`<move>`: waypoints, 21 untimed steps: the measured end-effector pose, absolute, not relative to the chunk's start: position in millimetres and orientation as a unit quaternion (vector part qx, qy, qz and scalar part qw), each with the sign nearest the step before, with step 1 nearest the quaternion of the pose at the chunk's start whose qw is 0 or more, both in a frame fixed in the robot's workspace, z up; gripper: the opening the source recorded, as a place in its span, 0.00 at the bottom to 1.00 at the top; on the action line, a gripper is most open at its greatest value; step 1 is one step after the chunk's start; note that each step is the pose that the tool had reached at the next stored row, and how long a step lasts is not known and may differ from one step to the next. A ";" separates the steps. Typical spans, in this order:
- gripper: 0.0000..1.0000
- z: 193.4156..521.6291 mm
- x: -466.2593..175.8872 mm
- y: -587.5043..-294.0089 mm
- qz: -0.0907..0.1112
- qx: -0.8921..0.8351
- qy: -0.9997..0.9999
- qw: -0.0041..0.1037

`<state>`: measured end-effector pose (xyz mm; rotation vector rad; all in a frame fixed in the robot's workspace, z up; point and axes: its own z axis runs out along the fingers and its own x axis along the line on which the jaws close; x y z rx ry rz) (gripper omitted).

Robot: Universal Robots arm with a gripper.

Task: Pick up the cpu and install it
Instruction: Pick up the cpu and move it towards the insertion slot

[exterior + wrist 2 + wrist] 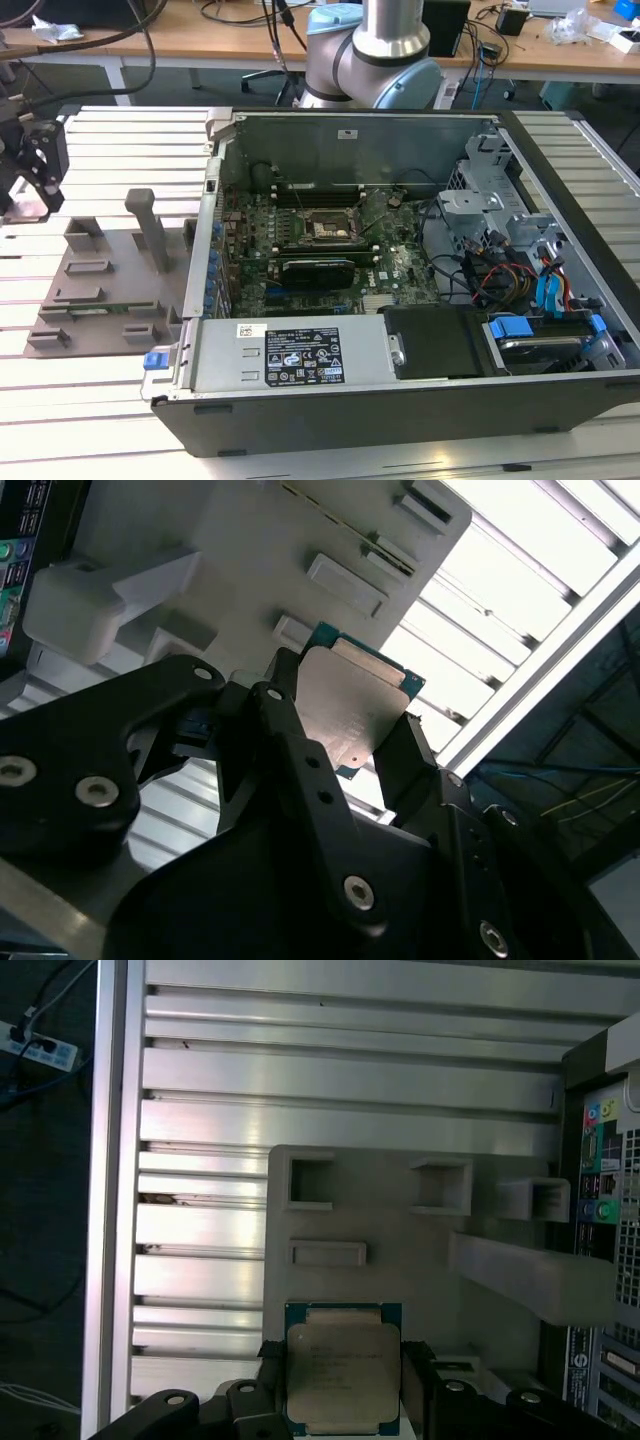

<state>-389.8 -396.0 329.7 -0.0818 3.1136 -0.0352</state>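
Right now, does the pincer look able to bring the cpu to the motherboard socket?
Probably yes: the pincer grips the cpu, the computer case lies open, and nothing covers the socket. The black card beside it may leave little room.

A: How did the cpu (342, 1370) look?
B: Flat and square, with a silvery metal top and a thin teal rim.
A: Where was it?
B: Pinched by opposite edges in the gripper (342, 1388).
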 end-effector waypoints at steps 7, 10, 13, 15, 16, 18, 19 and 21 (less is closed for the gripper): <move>0.55 338.5 -389.8 -396.0 -0.011 -0.026 1.000 0.013; 0.55 341.5 -389.7 -396.0 -0.011 -0.026 1.000 0.013; 0.55 345.2 -389.8 -396.0 -0.011 -0.026 1.000 0.013; 0.55 347.5 -389.8 -396.0 -0.011 -0.026 1.000 0.013; 0.55 348.2 -389.8 -396.0 -0.011 -0.026 1.000 0.013; 0.55 350.4 -389.8 -396.0 -0.011 -0.026 1.000 0.013; 0.55 351.3 -389.8 -396.0 -0.011 -0.026 1.000 0.013; 0.55 353.6 -389.8 -396.0 -0.011 -0.026 1.000 0.013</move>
